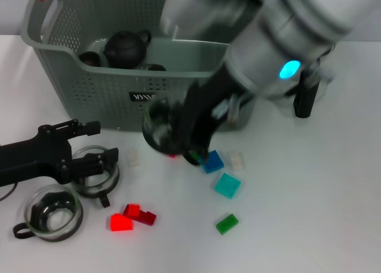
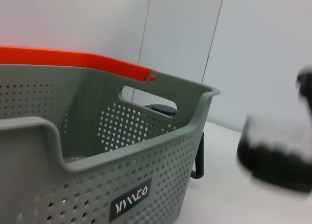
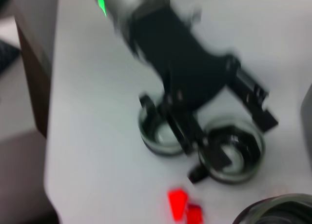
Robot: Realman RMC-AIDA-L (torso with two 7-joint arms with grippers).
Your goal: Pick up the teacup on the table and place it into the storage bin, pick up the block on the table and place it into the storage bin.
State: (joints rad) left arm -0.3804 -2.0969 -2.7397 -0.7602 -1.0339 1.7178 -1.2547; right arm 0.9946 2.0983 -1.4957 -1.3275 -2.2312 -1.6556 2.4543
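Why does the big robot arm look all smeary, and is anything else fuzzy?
Head view: the right arm and its claw carrying a glass teacup are smeared, probably by fast motion, while the storage bin and blocks look sharp. Left wrist view: the bin is crisp, but a dark shape at the edge is blurred. Right wrist view: nearly everything is soft, including the left claw over two teacups.

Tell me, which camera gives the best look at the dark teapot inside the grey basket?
The head view: it looks down into the storage bin and shows the whole teapot beside other cups. The left wrist view sees the bin's outside and only a dark lid-like bit through the handle slot. The right wrist view shows no teapot.
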